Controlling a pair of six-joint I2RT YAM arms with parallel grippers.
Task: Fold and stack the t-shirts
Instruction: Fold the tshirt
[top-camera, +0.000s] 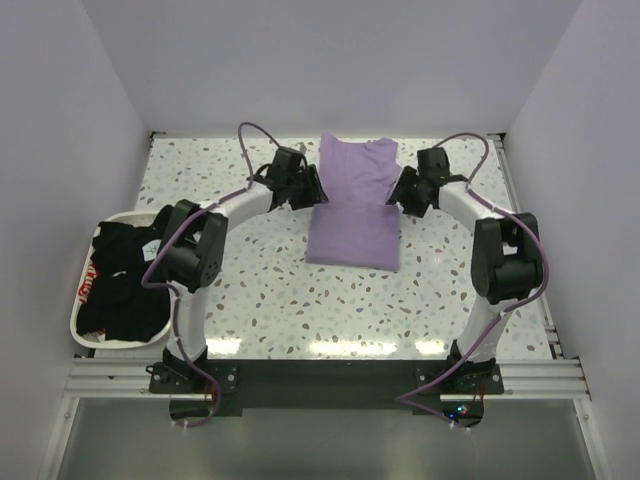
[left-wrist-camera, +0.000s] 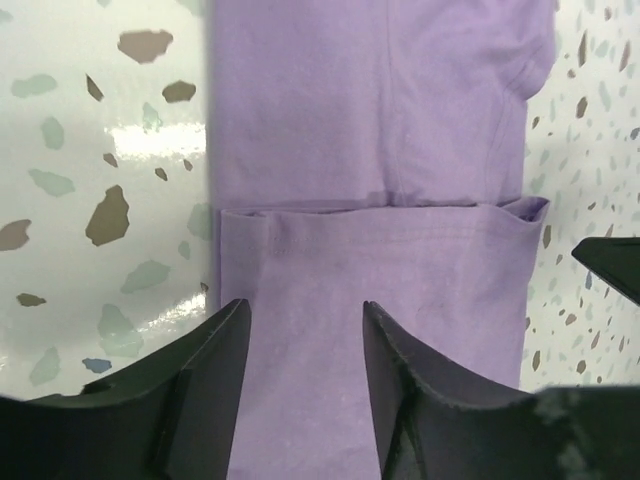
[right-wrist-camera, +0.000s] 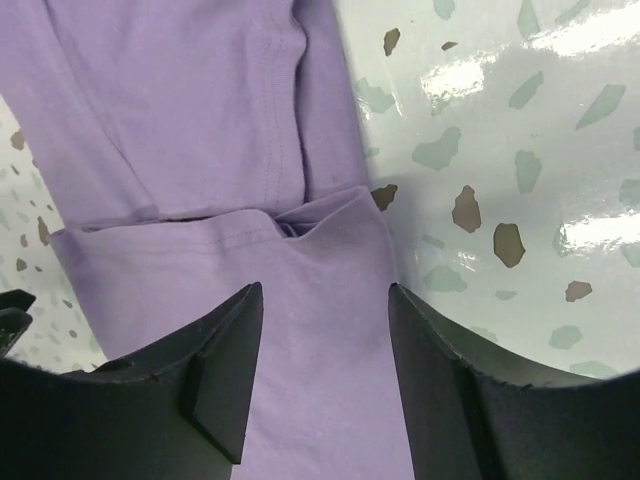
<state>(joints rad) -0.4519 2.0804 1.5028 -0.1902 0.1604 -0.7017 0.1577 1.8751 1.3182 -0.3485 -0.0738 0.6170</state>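
Black fingers of the left tool (left-wrist-camera: 305, 312) stand apart with nothing between them, poised over the left edge of the purple shirt (left-wrist-camera: 380, 150). The right tool (right-wrist-camera: 325, 295) mirrors it over the shirt's right edge, also open and empty. Whether either touches the cloth cannot be told. The shirt lies at the middle far part of the tabletop (top-camera: 270, 290), its near half doubled over so that a hem edge runs across the middle, between the two tools. The fold looks part done. The next move likely calls for both tools to close on the cloth at matching points and carry it over evenly. Well apart at the left, black shirts (top-camera: 125, 290) sit heaped in a tray (top-camera: 72, 312), not yet folded.
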